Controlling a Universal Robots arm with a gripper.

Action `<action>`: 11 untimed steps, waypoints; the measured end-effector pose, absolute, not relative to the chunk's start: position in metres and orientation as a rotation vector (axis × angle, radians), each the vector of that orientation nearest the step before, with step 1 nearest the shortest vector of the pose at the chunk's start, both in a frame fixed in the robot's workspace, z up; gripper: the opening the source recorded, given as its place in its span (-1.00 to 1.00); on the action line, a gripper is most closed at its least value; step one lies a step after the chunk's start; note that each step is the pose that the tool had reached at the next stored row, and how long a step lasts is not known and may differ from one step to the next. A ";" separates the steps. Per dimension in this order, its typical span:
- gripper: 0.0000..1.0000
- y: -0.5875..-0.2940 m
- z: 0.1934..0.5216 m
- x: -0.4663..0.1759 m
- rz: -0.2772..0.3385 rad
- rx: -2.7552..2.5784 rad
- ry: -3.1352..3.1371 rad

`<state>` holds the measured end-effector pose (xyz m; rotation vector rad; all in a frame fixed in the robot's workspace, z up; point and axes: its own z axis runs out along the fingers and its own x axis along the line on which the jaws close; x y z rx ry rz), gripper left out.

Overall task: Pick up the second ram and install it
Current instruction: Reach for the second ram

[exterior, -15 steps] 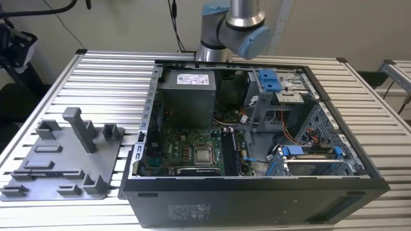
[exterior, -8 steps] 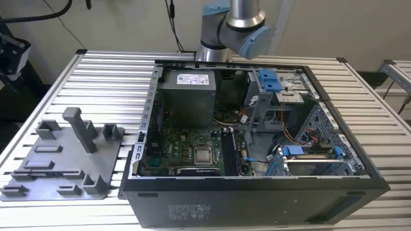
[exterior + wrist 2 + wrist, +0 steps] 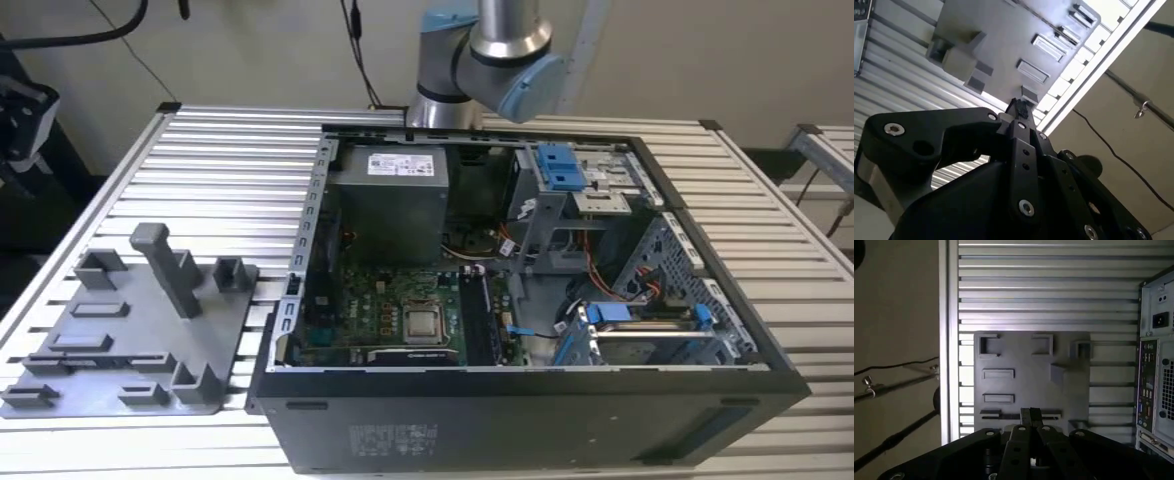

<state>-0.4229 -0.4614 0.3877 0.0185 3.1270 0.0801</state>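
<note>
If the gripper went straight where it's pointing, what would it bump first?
Probably the gray holder tray on the slatted table; the gripper points at its slotted edge. Nothing seems in between, though depth is hard to judge.

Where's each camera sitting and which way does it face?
Exterior view: off-arm, looking down into the open computer case; robot arm beyond it.
First wrist view: on the arm, looking down past the gripper at the grey parts tray.
Second wrist view: likewise, more slanted.
Both wrist views share gripper, tray, slatted table.
</note>
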 end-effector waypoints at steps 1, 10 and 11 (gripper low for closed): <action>-0.79 -0.463 0.388 -0.423 0.080 0.016 3.127; -0.79 -0.486 0.387 -0.426 0.080 -0.005 3.127; -0.79 -0.489 0.387 -0.426 0.080 -0.007 3.128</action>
